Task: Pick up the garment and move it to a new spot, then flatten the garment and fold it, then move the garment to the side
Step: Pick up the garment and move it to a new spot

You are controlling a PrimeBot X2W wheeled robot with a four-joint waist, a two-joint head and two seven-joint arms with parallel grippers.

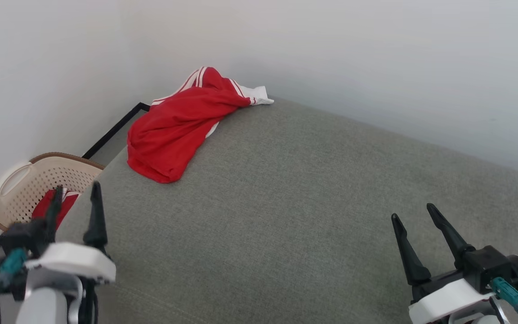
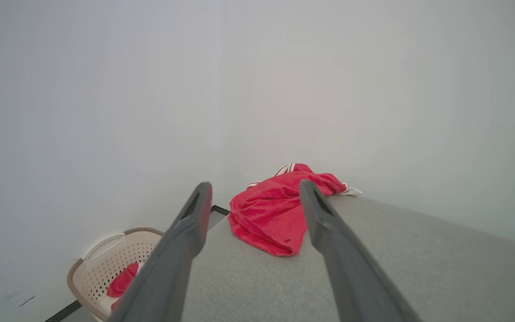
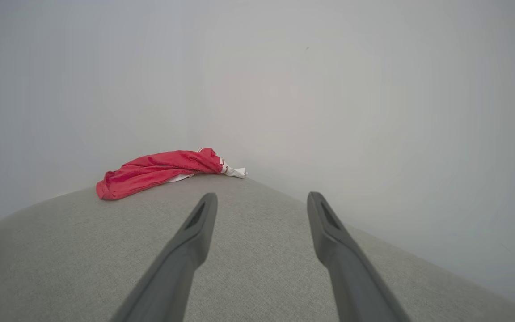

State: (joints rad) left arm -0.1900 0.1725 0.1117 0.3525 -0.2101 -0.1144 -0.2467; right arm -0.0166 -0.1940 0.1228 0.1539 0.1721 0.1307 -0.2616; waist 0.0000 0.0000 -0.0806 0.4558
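Both claws have nothing in them. The left gripper (image 1: 76,186) sits low at the near left edge of the surface with its two dark fingers (image 1: 96,211) spread wide apart and pointing up and away. The right gripper (image 1: 412,211) is over at the near right, with its fingers splayed the same way, above the grey fabric and not touching any cloth.

They're moving over a big grey upholstered cushion (image 1: 286,202), some kind of sofa or padded bench. From the grippers out to the garment it's plain grey weave all the way.

The garment (image 1: 173,126) is well away from both claws, bunched up in the far left corner of the cushion, right where the two pale walls (image 1: 376,54) meet. It's a crumpled red heap. White stripes show along the top, and a white sleeve end pokes out to the right against the wall. Its near end sits right at the cushion's left edge.

Down on the floor, left of the cushion, there's a beige perforated basket (image 1: 38,175) with a brown rim, and another red-and-white cloth (image 1: 68,200) is stuffed inside. From the head camera the left gripper's fingers overlap that basket. A black strip (image 1: 110,130) runs along the floor by the wall behind it.
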